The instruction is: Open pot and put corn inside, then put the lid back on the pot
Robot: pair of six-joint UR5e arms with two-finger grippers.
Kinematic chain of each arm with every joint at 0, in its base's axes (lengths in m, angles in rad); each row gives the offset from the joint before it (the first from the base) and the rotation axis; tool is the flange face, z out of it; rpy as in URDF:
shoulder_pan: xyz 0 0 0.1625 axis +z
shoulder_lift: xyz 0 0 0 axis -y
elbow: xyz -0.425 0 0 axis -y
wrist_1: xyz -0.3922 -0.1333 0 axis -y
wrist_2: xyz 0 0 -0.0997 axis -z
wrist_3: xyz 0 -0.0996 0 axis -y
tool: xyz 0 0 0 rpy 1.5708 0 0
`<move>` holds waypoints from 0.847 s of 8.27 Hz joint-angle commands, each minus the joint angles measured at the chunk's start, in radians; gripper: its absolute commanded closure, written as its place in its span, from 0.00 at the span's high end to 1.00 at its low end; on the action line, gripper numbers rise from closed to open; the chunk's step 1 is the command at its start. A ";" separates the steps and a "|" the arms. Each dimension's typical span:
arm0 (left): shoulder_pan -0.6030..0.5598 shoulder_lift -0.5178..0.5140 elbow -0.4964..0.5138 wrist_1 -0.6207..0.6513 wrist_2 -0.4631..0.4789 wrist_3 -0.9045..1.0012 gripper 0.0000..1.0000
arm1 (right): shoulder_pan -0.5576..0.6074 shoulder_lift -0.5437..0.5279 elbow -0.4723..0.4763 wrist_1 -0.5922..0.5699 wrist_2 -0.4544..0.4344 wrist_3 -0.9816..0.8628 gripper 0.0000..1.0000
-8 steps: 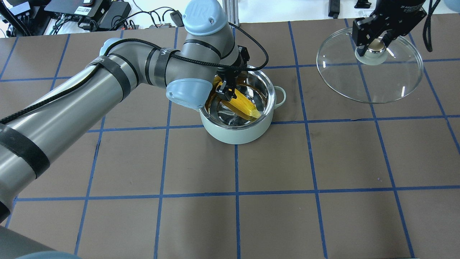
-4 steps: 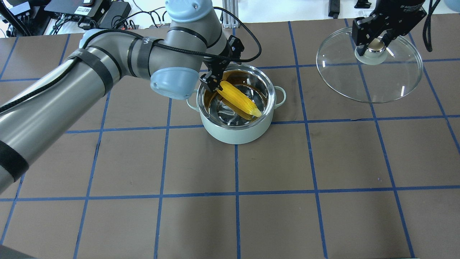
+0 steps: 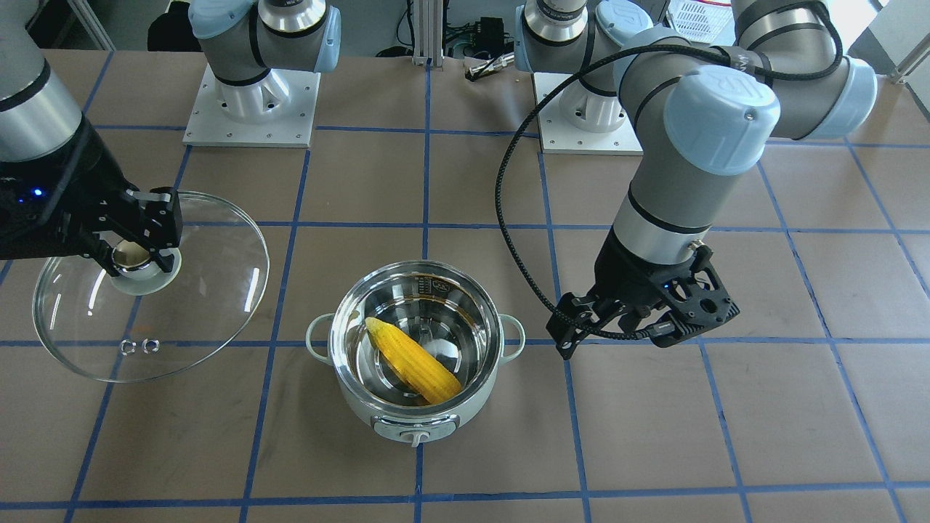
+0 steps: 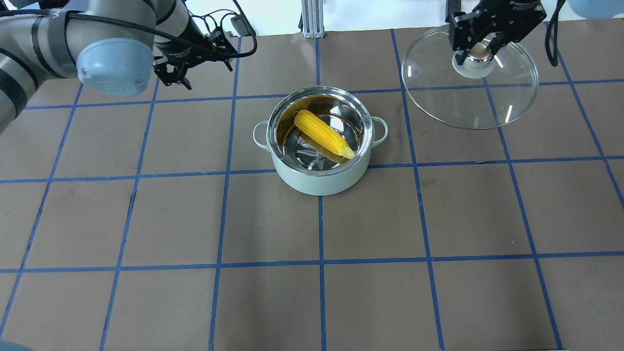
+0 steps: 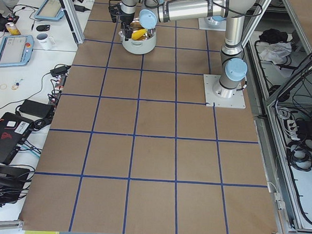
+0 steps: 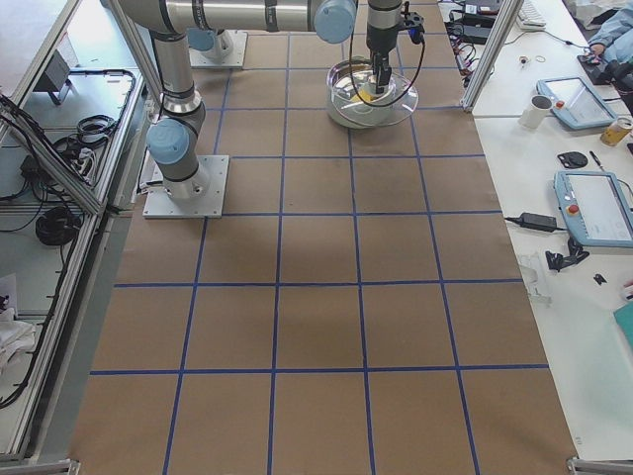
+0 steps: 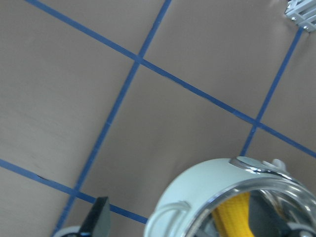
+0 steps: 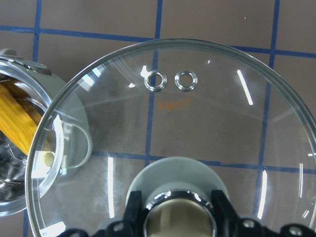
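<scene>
The mint-green pot [image 4: 317, 184] stands open mid-table, and the yellow corn [image 4: 324, 135] lies slanted in its steel bowl. They also show in the front view as pot [image 3: 378, 425] and corn [image 3: 415, 361]. My left gripper [image 4: 177, 78] is open and empty, in the air away from the pot on its left; it also shows in the front view [image 3: 617, 338]. My right gripper [image 4: 480, 48] is shut on the knob of the glass lid [image 4: 463, 105] and holds it off the table, right of the pot. In the right wrist view the lid [image 8: 212, 123] overlaps the pot's handle [image 8: 84, 148].
The two arm base plates [image 3: 251, 109] [image 3: 588, 127] sit on the robot's side of the table. Cables and electronics [image 4: 214, 22] and a metal post [image 4: 309, 19] line that edge. Brown mat with blue grid lines [image 4: 319, 263] covers the table.
My left gripper has drawn out of the pot and moved far to the left, leaving the corn in the bowl. My right gripper has carried the lid leftward, toward the pot.
</scene>
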 commanded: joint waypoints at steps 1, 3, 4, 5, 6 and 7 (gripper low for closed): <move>0.067 0.071 0.000 -0.091 0.135 0.293 1.00 | 0.117 0.052 -0.014 -0.072 0.013 0.162 0.21; 0.078 0.158 -0.003 -0.240 0.165 0.296 1.00 | 0.226 0.118 -0.027 -0.148 0.047 0.332 0.21; 0.078 0.173 -0.013 -0.242 0.246 0.296 1.00 | 0.271 0.152 -0.027 -0.182 0.089 0.432 0.21; 0.075 0.179 -0.018 -0.254 0.262 0.295 1.00 | 0.295 0.175 -0.025 -0.217 0.125 0.483 0.21; 0.072 0.189 -0.011 -0.274 0.258 0.292 1.00 | 0.327 0.195 -0.024 -0.222 0.125 0.515 0.19; 0.068 0.191 -0.009 -0.294 0.252 0.291 1.00 | 0.354 0.210 -0.024 -0.233 0.125 0.539 0.19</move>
